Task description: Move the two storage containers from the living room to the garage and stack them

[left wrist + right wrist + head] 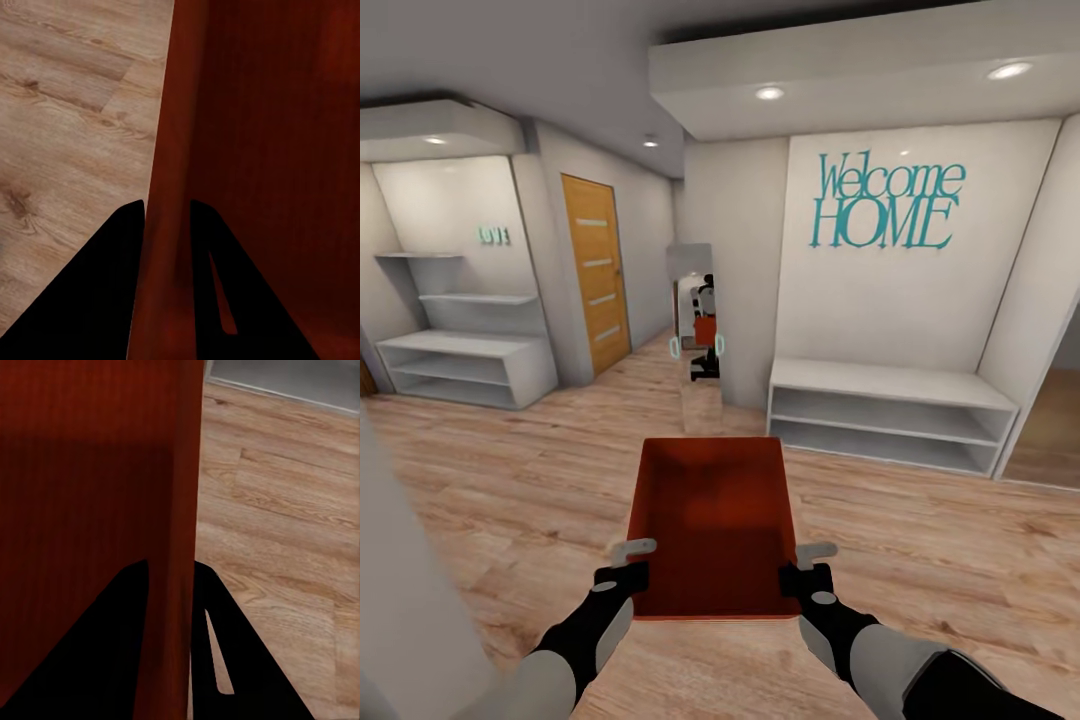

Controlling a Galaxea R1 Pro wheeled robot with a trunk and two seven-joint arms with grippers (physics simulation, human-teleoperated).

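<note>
I hold one orange-red open-top storage container [710, 520] out in front of me above a light wood plank floor. My left gripper [628, 560] is shut on its left wall and my right gripper [808, 565] is shut on its right wall, both near the near corners. The left wrist view has the thin wall [169, 150] pinched in the left gripper [166, 206], one black finger on each side. In the right wrist view the opposite wall [184, 472] sits the same way in the right gripper [171, 566]. The bin is empty.
I am in a wood-floored hallway. A low white shelf unit [890, 410] stands ahead right under "Welcome HOME" lettering. A tall mirror [698, 330] straight ahead reflects me. An orange wooden door [597, 270] and white shelves [460, 365] lie ahead left. A white wall edge [410, 600] is close on my left.
</note>
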